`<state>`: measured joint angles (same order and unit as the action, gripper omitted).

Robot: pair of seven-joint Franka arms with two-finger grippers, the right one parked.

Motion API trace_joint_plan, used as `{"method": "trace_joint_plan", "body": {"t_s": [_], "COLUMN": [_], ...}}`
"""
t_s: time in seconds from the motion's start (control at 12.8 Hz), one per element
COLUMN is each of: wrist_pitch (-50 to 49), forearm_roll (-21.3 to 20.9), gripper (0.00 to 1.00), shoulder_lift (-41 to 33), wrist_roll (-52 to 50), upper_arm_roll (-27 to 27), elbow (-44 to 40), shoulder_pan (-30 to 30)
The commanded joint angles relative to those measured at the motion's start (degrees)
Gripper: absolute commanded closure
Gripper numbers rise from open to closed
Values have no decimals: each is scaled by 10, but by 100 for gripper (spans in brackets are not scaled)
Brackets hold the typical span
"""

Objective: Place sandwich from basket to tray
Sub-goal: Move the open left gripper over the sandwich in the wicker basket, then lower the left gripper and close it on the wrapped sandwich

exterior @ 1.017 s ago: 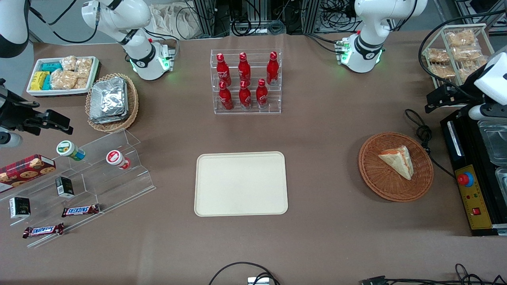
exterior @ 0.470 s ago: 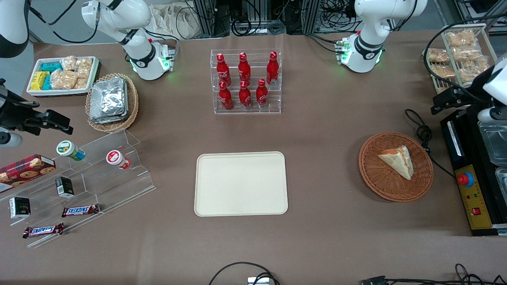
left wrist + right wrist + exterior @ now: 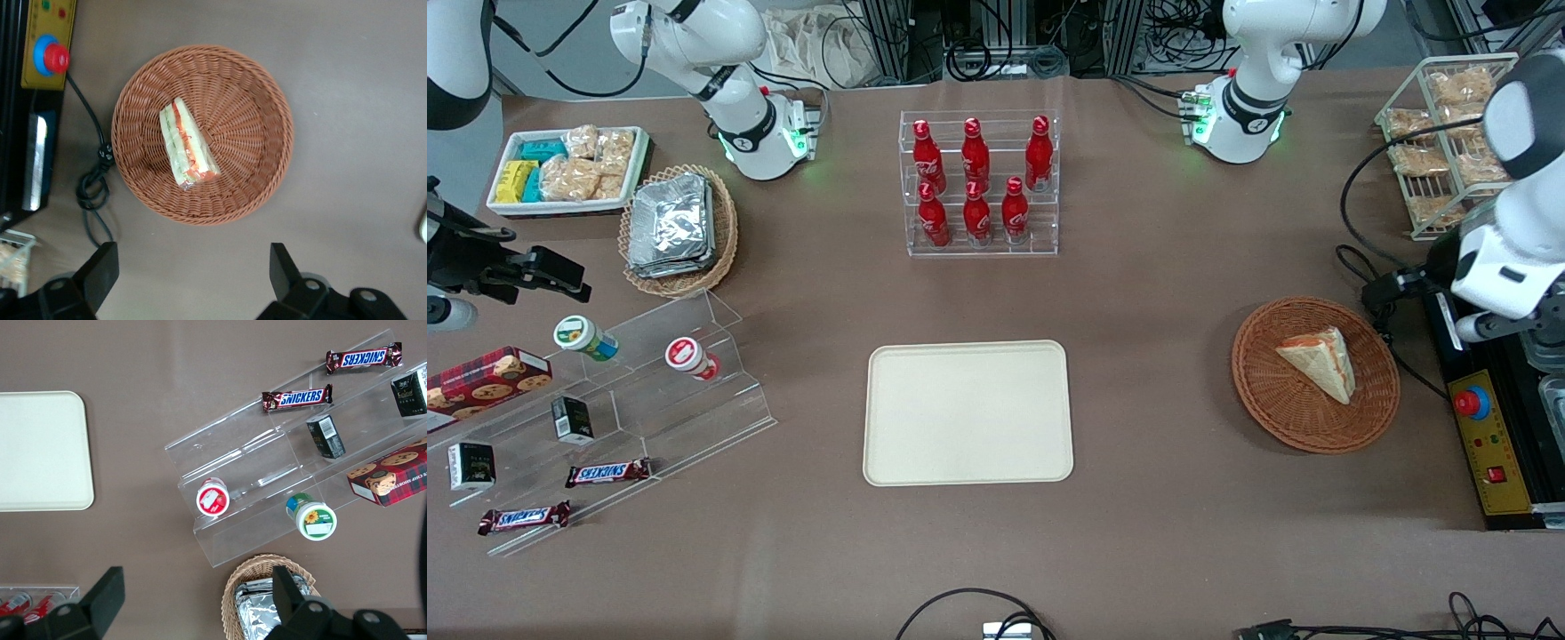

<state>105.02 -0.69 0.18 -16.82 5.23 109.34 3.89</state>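
Observation:
The sandwich [image 3: 1319,360] [image 3: 185,150], a wrapped pale wedge with red-orange and green stripes, lies in the round reddish-brown basket [image 3: 1254,391] [image 3: 260,100] toward the working arm's end of the table. My left gripper [image 3: 1387,286] [image 3: 192,270] hangs high above the table, just past the basket's rim on the side farther from the front camera. It is open, its black fingers [image 3: 100,270] wide apart with only bare table between them. The cream tray [image 3: 967,413] lies flat at the table's middle with nothing on it.
A black machine with a red button [image 3: 1472,402] stands beside the basket, and a coiled black cable [image 3: 1376,298] lies next to its rim. A wire rack of bagged snacks [image 3: 1440,133] is farther back. A clear rack of red bottles [image 3: 978,182] stands mid-table.
My left arm has swung from beside the snack rack toward the basket, nearer to the front camera. The sandwich, basket and tray have not moved.

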Motion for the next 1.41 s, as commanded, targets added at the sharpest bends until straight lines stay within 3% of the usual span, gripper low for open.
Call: {"method": "trace_joint_plan", "body": {"t_s": [0.0,0.47,1.02,1.33], "wrist_pitch": [85,306,472,505], "forearm_roll": [-8,-8,-8,-8], "gripper": [0,0,0,0], "shoulder_lift": [-23,0,104,128], "wrist_roll": [-50,-162,-260,-280], "upper_arm_roll": [0,0,0,0], "elbow": [82,226,256,264], "shoulder_pan": [-16,-21,-18,-14]}}
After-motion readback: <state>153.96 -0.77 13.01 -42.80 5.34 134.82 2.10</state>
